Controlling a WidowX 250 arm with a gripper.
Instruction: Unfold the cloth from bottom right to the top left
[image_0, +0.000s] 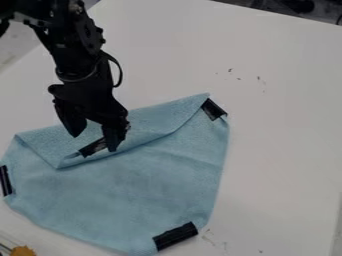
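Observation:
The gripper (93, 142) is over the upper left part of the light blue cloth (133, 195), its two fingers spread apart. One fingertip hangs at the black-taped corner (92, 147) of a folded flap (163, 117); whether it touches the cloth I cannot tell. This flap lies over the cloth's upper edge, with its tip pointing down and left. Black tape also marks the cloth at the upper right (214, 109), the far left (6, 180) and the bottom (175, 236).
A white table (280, 150) carries the cloth, with small dark marks on its surface. An orange-yellow object (23, 251) sits at the bottom left corner. The table's far edge runs across the top right.

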